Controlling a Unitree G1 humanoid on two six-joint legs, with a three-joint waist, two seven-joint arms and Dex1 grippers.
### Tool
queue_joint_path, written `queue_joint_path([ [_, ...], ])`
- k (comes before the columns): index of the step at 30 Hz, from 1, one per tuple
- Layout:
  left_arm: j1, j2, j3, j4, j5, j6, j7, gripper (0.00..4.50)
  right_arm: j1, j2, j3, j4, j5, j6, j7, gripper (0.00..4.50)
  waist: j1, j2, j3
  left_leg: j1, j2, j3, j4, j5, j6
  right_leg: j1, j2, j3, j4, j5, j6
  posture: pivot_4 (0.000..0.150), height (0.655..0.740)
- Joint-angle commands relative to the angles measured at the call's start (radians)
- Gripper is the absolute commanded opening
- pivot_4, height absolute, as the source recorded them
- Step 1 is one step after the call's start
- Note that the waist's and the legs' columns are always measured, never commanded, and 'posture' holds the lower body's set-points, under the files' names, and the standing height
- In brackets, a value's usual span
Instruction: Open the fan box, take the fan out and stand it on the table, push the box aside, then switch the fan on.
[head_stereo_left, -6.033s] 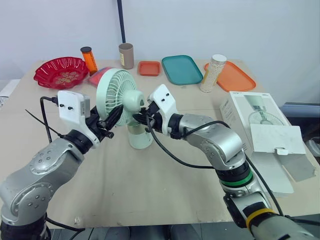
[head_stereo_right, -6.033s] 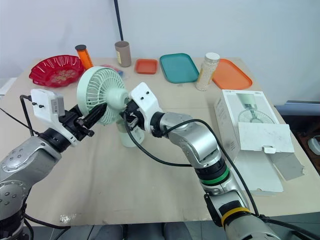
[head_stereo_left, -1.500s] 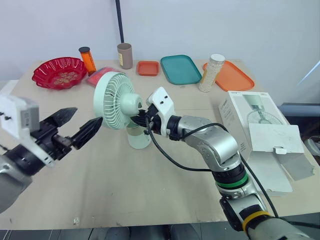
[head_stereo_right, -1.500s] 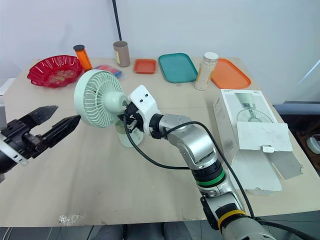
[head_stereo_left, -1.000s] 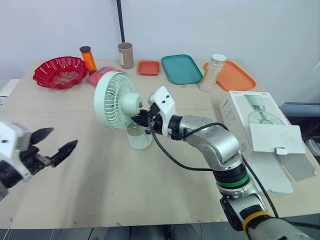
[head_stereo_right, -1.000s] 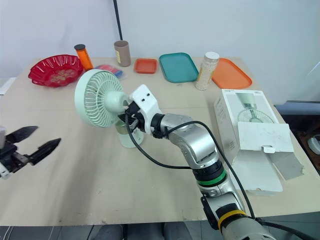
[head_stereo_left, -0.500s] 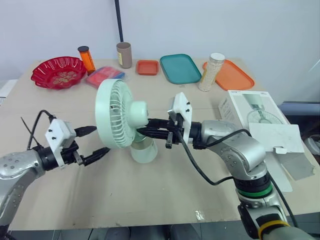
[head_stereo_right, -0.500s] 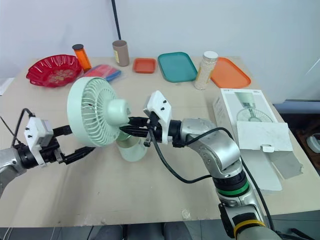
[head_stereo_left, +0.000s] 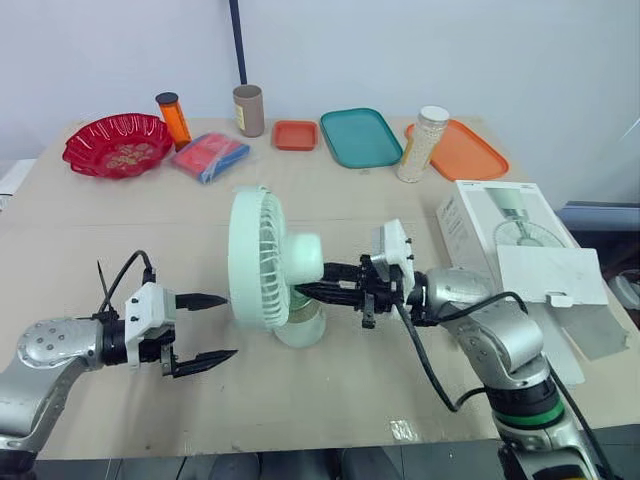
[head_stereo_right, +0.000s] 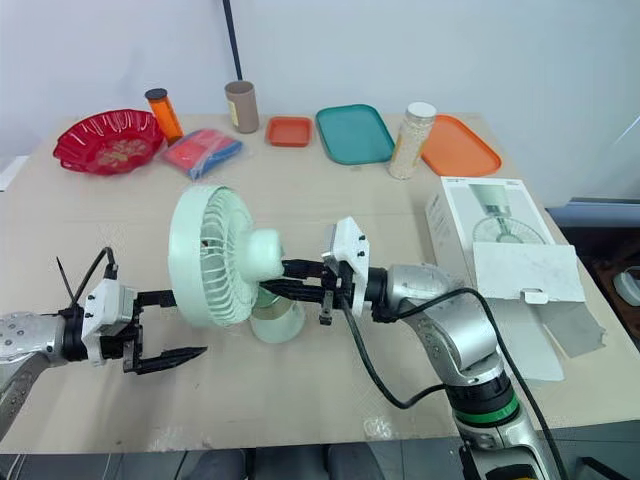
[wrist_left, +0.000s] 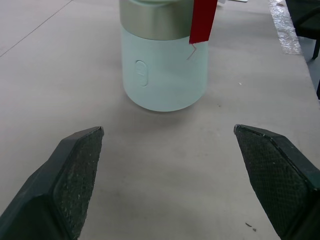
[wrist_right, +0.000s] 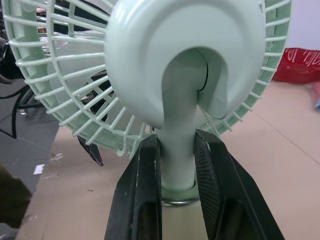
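The mint-green fan (head_stereo_left: 262, 258) stands upright on the table (head_stereo_left: 330, 400), its round base (wrist_left: 164, 75) on the surface with an oval button (wrist_left: 141, 73) and a red tag (wrist_left: 202, 20). My right gripper (head_stereo_left: 302, 291) reaches in from the right and is shut on the fan's neck (wrist_right: 178, 150), with one black finger (wrist_right: 144, 170) on each side. My left gripper (head_stereo_left: 208, 328) hovers low over the table to the left of the fan's base, open, holding nothing. The white fan box (head_stereo_left: 505, 245) lies at the right with its end flap (head_stereo_left: 556, 280) open.
Along the back stand a red bowl (head_stereo_left: 118, 143), an orange bottle (head_stereo_left: 176, 113), a brown cup (head_stereo_left: 247, 108), a red and blue packet (head_stereo_left: 210, 157), a small orange tray (head_stereo_left: 296, 135), a teal tray (head_stereo_left: 362, 136), a jar of white beads (head_stereo_left: 422, 145) and an orange tray (head_stereo_left: 468, 152).
The fan, held by my right gripper, has shifted to the right and a little nearer, its head turned more edge-on. My open left gripper has dropped lower, toward the front edge.
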Motion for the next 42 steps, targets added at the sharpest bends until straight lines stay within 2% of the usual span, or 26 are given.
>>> queue_joint_path([
  [1, -0.064, -0.015, -0.052, 0.024, 0.019, 0.001, -0.029, 4.45, -0.003, 0.003, 0.003, 0.001, 0.001, -0.092, 0.049, 0.39, 0.0, 0.0, 0.0, 0.0, 0.0, 0.0, 0.0, 0.0, 0.0, 0.0, 0.0, 0.0, 0.0, 0.0, 0.0, 0.15, 0.74],
  [6, -0.085, -0.026, -0.074, 0.043, 0.027, 0.0, -0.04, 4.45, 0.019, -0.009, 0.013, 0.001, 0.002, -0.11, 0.074, 0.39, 0.0, 0.0, 0.0, 0.0, 0.0, 0.0, 0.0, 0.0, 0.0, 0.0, 0.0, 0.0, 0.0, 0.0, 0.0, 0.15, 0.74],
  [7, -0.091, -0.027, -0.077, 0.053, 0.029, -0.002, -0.043, 4.22, 0.02, -0.011, 0.013, 0.002, 0.004, -0.106, 0.074, 0.39, 0.0, 0.0, 0.0, 0.0, 0.0, 0.0, 0.0, 0.0, 0.0, 0.0, 0.0, 0.0, 0.0, 0.0, 0.0, 0.15, 0.74],
  [28, -0.171, -0.115, -0.123, 0.092, 0.057, -0.018, -0.019, 4.22, 0.036, -0.027, 0.01, -0.004, 0.009, -0.089, 0.065, 0.39, 0.0, 0.0, 0.0, 0.0, 0.0, -0.001, 0.004, -0.001, 0.001, 0.001, 0.0, -0.001, 0.002, 0.0, 0.0, 0.15, 0.74],
  [30, -0.174, -0.124, -0.119, 0.096, 0.051, -0.018, -0.019, 3.71, 0.034, -0.026, 0.009, 0.0, 0.01, -0.087, 0.061, 0.39, 0.0, 0.0, 0.0, 0.0, 0.0, -0.001, 0.004, -0.001, 0.001, 0.002, 0.0, -0.001, 0.002, 0.0, 0.0, 0.15, 0.74],
  [31, -0.175, -0.128, -0.118, 0.101, 0.053, -0.02, -0.016, 3.21, 0.033, -0.024, 0.008, 0.002, 0.01, -0.086, 0.059, 0.39, 0.0, 0.0, 0.0, 0.0, 0.0, -0.001, 0.005, -0.001, 0.001, 0.002, 0.0, -0.001, 0.002, 0.0, 0.0, 0.15, 0.74],
  [34, -0.166, -0.13, -0.117, 0.104, 0.054, -0.022, -0.02, 2.24, 0.029, -0.022, 0.01, 0.008, 0.009, -0.086, 0.058, 0.39, 0.0, 0.0, 0.0, 0.0, 0.0, -0.002, 0.005, -0.001, 0.001, 0.002, 0.0, -0.001, 0.003, 0.0, 0.0, 0.15, 0.74],
  [37, -0.151, -0.127, -0.115, 0.098, 0.053, -0.025, -0.026, 1.6, 0.026, -0.023, 0.009, 0.011, 0.011, -0.083, 0.058, 0.39, 0.0, 0.0, 0.0, 0.0, 0.0, -0.002, 0.005, -0.001, 0.001, 0.002, 0.0, -0.001, 0.003, 0.0, 0.0, 0.15, 0.74],
  [39, -0.138, -0.127, -0.116, 0.098, 0.059, -0.038, -0.029, 0.89, 0.024, -0.024, 0.01, 0.013, 0.011, -0.082, 0.059, 0.39, 0.0, 0.0, 0.0, 0.0, 0.0, -0.002, 0.005, -0.001, 0.001, 0.002, 0.0, -0.001, 0.003, 0.0, 0.0, 0.15, 0.74],
  [40, -0.135, -0.128, -0.119, 0.101, 0.066, -0.044, -0.029, 0.89, 0.022, -0.024, 0.009, 0.015, 0.012, -0.08, 0.058, 0.39, 0.0, 0.0, 0.0, 0.0, 0.0, -0.002, 0.005, -0.001, 0.001, 0.002, 0.0, -0.001, 0.003, 0.0, 0.0, 0.15, 0.74],
  [42, -0.136, -0.133, -0.13, 0.112, 0.082, -0.054, -0.026, 0.36, 0.02, -0.024, 0.009, 0.016, 0.013, -0.077, 0.056, 0.39, 0.0, 0.0, 0.0, 0.0, 0.0, -0.002, 0.005, -0.001, 0.001, 0.002, 0.0, -0.001, 0.003, 0.0, 0.0, 0.15, 0.74],
])
